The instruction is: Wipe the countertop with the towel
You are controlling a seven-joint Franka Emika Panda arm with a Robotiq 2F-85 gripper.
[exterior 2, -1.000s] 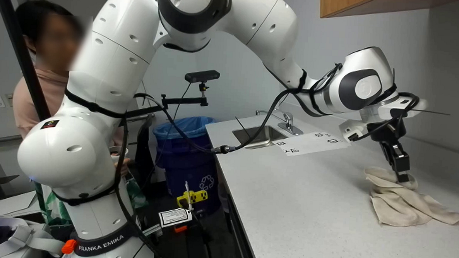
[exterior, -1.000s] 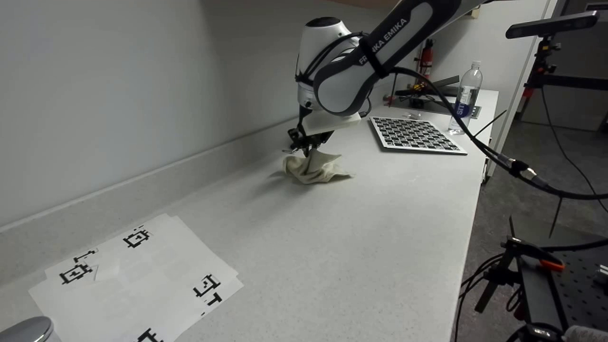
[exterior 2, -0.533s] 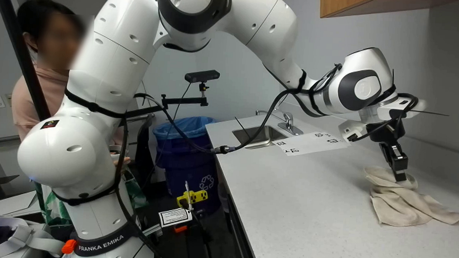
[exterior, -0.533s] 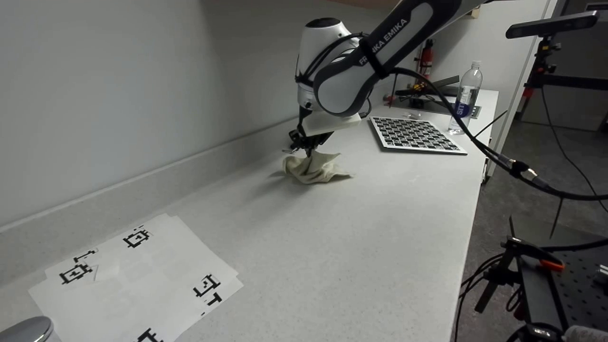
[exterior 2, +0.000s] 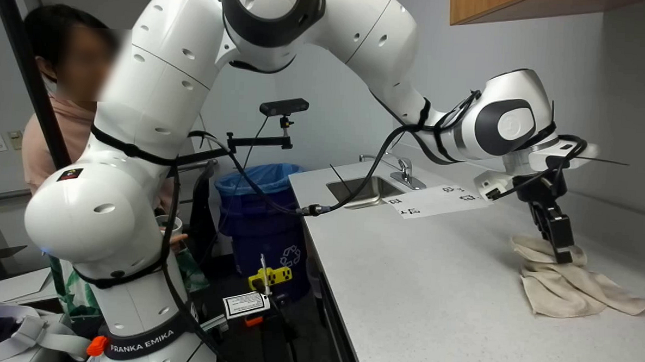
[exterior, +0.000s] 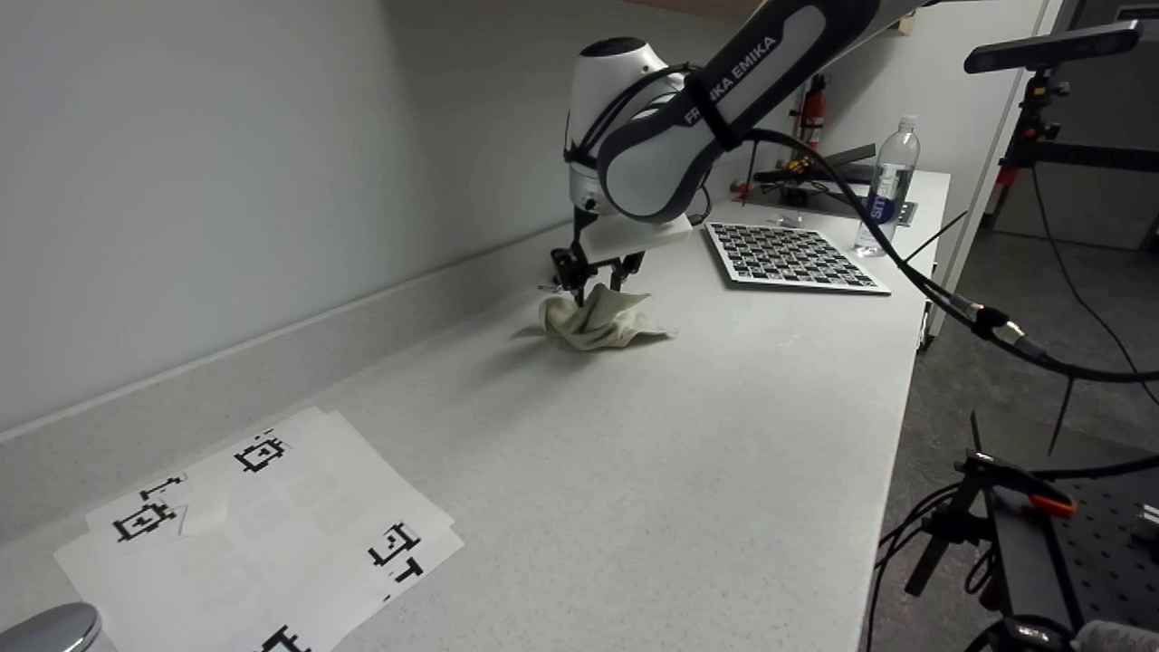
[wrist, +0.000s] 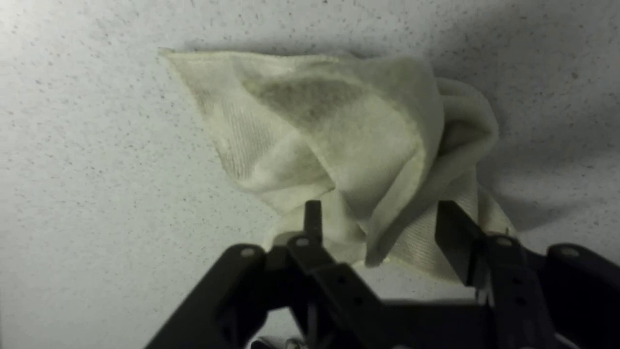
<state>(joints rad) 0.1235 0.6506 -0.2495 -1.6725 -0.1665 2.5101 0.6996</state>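
The cream towel (exterior: pixel 602 328) lies crumpled on the light speckled countertop (exterior: pixel 679 480), near the back wall. It also shows in an exterior view (exterior 2: pixel 562 292) and fills the middle of the wrist view (wrist: pixel 358 126). My gripper (exterior: pixel 598 290) is just above the towel, pointing down, and its black fingers are spread apart. In the wrist view the open gripper (wrist: pixel 378 206) has a raised fold of the towel between its fingers, with a gap on each side. In an exterior view the gripper (exterior 2: pixel 563 255) overlaps the towel's upper part; contact cannot be told.
Marker sheets (exterior: pixel 263 534) lie on the counter. A checkered board (exterior: pixel 792 258) and a water bottle (exterior: pixel 887 190) stand farther along. A sink (exterior 2: pixel 365 192) with a faucet (exterior 2: pixel 406 174) is at the far end. A wooden cabinet (exterior 2: pixel 515 7) hangs above. A person (exterior 2: pixel 58 126) stands behind the arm.
The gripper's fingers have opened from close together to wide apart. The gripper has stayed at about the same height. The towel has not visibly moved.
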